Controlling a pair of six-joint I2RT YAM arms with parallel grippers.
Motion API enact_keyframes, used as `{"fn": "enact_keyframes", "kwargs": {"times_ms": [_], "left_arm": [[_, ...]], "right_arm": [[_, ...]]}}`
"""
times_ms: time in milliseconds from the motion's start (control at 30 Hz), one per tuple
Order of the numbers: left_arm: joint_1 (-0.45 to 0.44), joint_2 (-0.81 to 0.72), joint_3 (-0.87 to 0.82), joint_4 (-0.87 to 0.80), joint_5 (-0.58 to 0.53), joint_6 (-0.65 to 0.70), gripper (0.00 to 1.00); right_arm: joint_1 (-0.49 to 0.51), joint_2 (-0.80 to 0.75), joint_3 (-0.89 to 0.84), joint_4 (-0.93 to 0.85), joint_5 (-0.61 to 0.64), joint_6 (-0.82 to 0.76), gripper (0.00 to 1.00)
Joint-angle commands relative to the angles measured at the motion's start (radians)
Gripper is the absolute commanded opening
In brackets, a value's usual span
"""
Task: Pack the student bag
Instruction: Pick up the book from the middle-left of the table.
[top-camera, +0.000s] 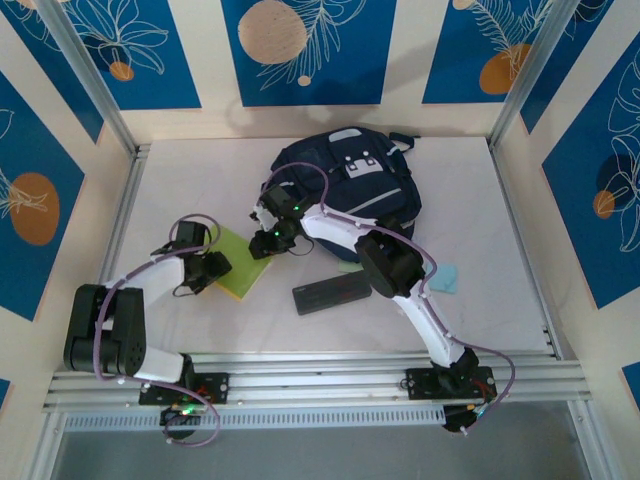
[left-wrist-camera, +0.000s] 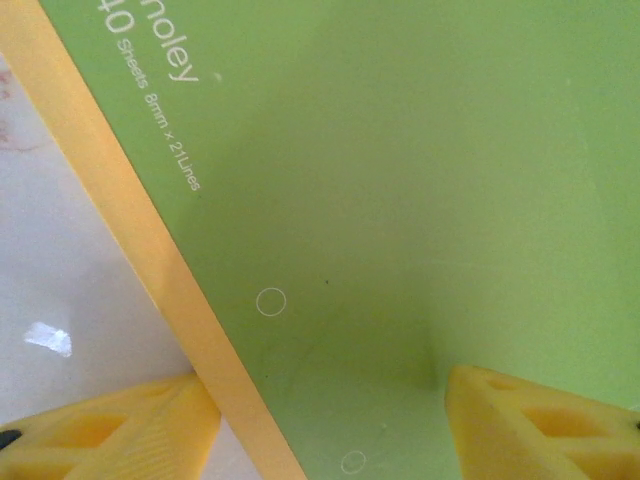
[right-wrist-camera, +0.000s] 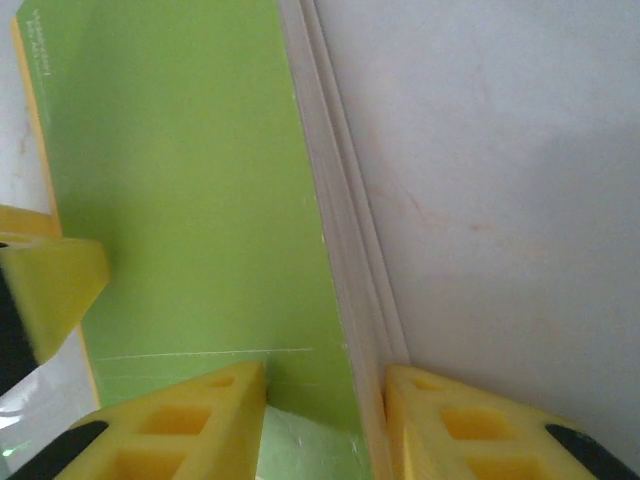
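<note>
Bag (top-camera: 345, 175): laid flat at far centre.
Notebook (top-camera: 238, 268): green (yellow spine), laid near and left of it.
Left gripper (left-wrist-camera: 330, 420): fingers held apart, set astride the spine.
Right gripper (right-wrist-camera: 325, 420): fingers held apart, set astride the page edge.

Backpack (top-camera: 345, 185) fills table (top-camera: 510, 220) at 12 o'clock. Green notebook (top-camera: 238, 268) lies at 9. Black flat case (top-camera: 332, 293) at 6, touching right arm (top-camera: 390, 262), which slants across centre. Light blue item (top-camera: 446, 278) at 4. Bare passage: 3 o'clock strip, 10 o'clock corner, near edge at 7.
</note>
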Motion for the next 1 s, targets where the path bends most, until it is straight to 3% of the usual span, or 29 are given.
{"fn": "enact_keyframes", "kwargs": {"times_ms": [0, 233, 467, 667, 967], "left_arm": [[-0.012, 0.051, -0.040, 0.093, 0.079, -0.018, 0.63], [-0.012, 0.064, -0.035, 0.088, 0.077, -0.006, 0.64], [-0.012, 0.068, -0.032, 0.085, 0.076, 0.001, 0.65], [-0.012, 0.072, -0.031, 0.088, 0.082, -0.001, 0.65], [-0.012, 0.052, -0.035, 0.082, 0.076, 0.000, 0.65]], "right_arm": [[0.025, -0.055, 0.004, -0.001, -0.141, 0.032, 0.38], [0.007, -0.115, -0.004, 0.025, -0.215, 0.064, 0.42], [0.005, -0.144, -0.004, 0.008, -0.188, 0.079, 0.44], [0.007, -0.117, 0.004, 0.057, -0.298, 0.106, 0.48], [0.001, -0.069, -0.013, 0.059, -0.273, 0.145, 0.36]]}}
